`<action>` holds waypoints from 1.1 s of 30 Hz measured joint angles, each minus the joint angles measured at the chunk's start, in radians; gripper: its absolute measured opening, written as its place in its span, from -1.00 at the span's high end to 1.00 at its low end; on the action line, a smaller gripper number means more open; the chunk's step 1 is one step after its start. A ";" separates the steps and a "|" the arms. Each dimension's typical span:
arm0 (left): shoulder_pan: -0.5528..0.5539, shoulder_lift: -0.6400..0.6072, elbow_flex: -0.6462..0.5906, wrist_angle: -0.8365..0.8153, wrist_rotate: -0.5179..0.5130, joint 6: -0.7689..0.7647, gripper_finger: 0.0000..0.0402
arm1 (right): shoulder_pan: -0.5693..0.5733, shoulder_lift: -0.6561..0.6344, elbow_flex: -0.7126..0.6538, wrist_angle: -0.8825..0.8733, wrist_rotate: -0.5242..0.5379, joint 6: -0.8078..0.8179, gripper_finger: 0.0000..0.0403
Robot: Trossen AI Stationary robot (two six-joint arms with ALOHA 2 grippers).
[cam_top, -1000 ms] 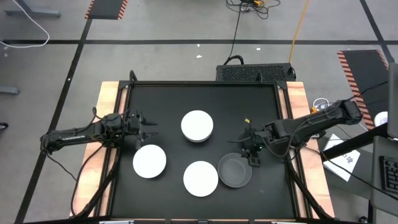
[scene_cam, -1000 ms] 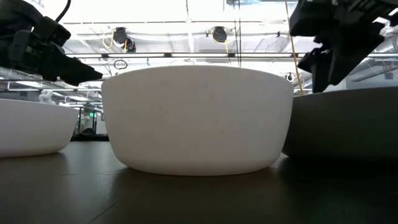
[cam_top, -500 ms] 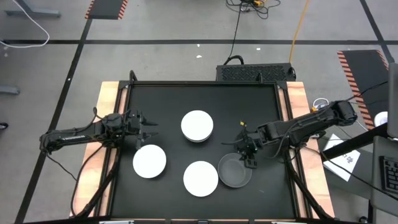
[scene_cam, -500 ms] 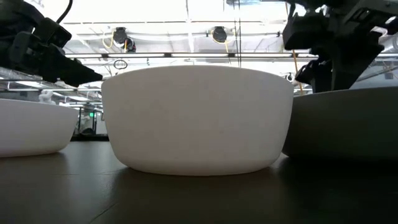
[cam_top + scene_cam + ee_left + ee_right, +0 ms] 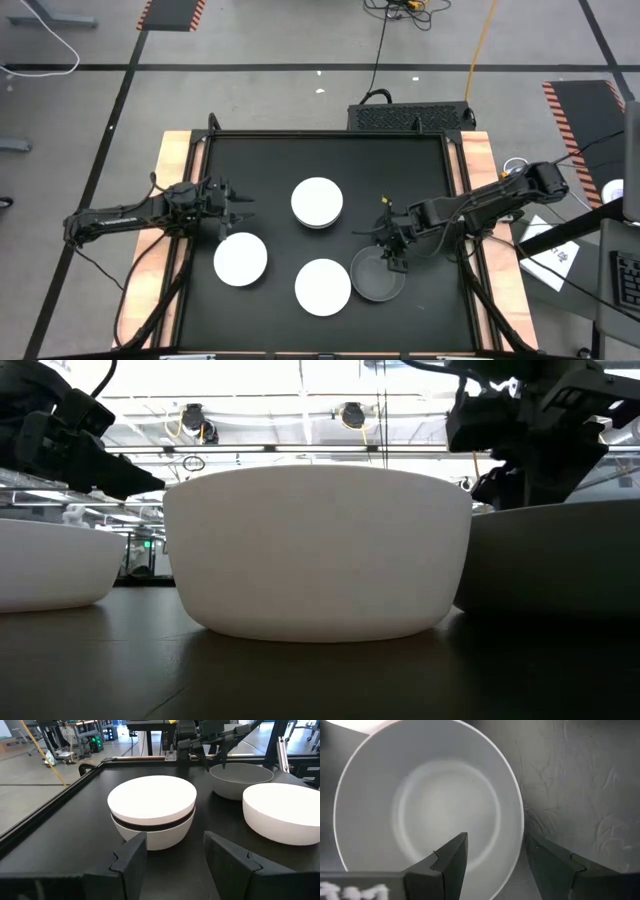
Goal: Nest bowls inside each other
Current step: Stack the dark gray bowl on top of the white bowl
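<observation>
Nearest the front edge of the table (image 5: pixel 190 300): white bowl (image 5: pixel 323 286) with the grey bowl (image 5: pixel 378 275) just beside it, rims about touching. Second white bowl (image 5: pixel 240 258) sits to their left, all three single and upright.

Right end effector (image 5: pixel 393 250) hangs over the grey bowl's far rim, fingers apart and straddling the rim, one inside and one outside, nothing gripped yet.

Left end effector (image 5: pixel 237 205) waits near the table's left side, fingers apart, empty.

Farther back at centre: a stack (image 5: pixel 317 203), white on top, a dark band under it, a white bowl below, so nesting is partly done.

My read: roughly half done, three loose bowls left. All look shallow, smooth-rimmed and matte.
</observation>
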 joint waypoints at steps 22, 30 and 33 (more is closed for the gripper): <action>0.000 0.000 0.000 0.000 0.000 0.000 0.02 | -0.013 0.003 0.000 -0.016 -0.023 0.101 0.11; 0.000 0.000 0.000 0.000 0.001 0.000 0.02 | -0.026 0.003 0.000 0.001 -0.023 0.076 0.23; 0.000 0.000 0.000 0.000 0.001 0.000 0.02 | -0.026 0.018 0.000 0.000 -0.023 0.077 0.24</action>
